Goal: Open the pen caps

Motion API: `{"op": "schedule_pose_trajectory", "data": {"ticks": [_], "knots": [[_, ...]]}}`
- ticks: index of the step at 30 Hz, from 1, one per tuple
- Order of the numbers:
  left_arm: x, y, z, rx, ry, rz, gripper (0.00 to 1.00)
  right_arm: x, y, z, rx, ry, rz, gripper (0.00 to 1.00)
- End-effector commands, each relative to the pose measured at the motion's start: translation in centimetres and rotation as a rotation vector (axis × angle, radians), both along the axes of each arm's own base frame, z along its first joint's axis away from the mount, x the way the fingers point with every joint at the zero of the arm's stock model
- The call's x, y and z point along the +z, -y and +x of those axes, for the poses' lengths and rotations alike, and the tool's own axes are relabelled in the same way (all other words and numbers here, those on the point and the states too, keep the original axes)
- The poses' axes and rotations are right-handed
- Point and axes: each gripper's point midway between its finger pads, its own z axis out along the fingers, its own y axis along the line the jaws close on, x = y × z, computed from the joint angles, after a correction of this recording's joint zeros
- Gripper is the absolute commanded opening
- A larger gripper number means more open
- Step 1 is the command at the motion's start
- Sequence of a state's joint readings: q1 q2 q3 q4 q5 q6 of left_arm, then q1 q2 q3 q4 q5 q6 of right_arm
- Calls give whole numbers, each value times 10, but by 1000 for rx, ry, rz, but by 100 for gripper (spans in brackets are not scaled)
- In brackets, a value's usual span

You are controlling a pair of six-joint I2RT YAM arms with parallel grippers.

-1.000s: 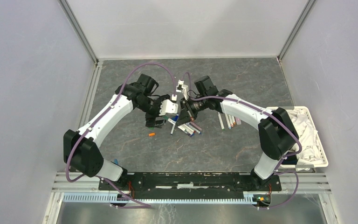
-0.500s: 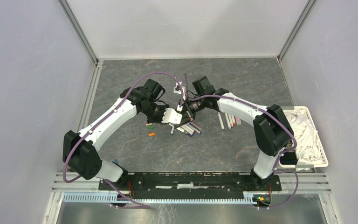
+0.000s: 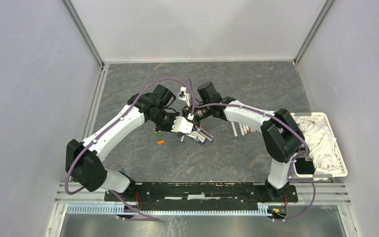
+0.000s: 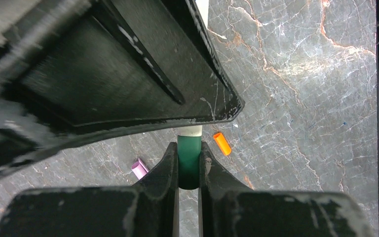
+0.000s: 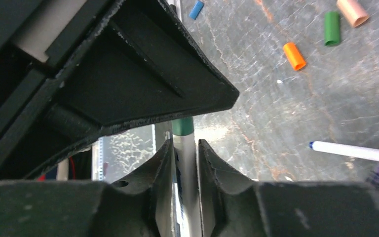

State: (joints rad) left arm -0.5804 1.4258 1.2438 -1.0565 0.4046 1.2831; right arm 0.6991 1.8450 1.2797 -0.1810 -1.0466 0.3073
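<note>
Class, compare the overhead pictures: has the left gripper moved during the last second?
Hardly. The left gripper has stayed in about the same place. It was just beyond the orange cap, and now it is still there.

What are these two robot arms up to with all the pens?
They are taking caps off marker pens. The left gripper is shut on the green plastic cap of one thin white-barrelled pen, whose barrel lies between the fingers of the right gripper; whether that one is clamping is unclear. The cap looks not yet off. Loose caps, such as a small orange cap and a purple one, lie on the grey marbled table.
</note>
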Motion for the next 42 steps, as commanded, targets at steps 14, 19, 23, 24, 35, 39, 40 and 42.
{"op": "schedule_pose_trajectory", "data": {"ticks": [14, 19, 23, 24, 35, 39, 40, 42], "knots": [[15, -65, 58, 118, 125, 57, 2, -19, 42, -24, -25, 21, -30, 0], [11, -71, 70, 158, 157, 56, 2, -24, 54, -24, -39, 46, -72, 0], [-7, -63, 70, 240, 110, 2, 2, -32, 84, 24, -259, 121, -209, 0], [-13, -62, 69, 270, 93, -7, 2, -36, 99, 43, -350, 149, -276, 0], [-78, -67, 79, 468, 20, 26, 8, -53, 232, 128, -952, 370, -723, 0], [-98, -77, 90, 531, 30, 89, 8, -69, 253, 133, -1022, 365, -784, 0], [-101, -79, 91, 545, 28, 105, 9, -73, 255, 134, -1033, 366, -793, 0], [-108, -83, 93, 563, 21, 131, 14, -79, 260, 136, -1051, 377, -808, 0]]}}
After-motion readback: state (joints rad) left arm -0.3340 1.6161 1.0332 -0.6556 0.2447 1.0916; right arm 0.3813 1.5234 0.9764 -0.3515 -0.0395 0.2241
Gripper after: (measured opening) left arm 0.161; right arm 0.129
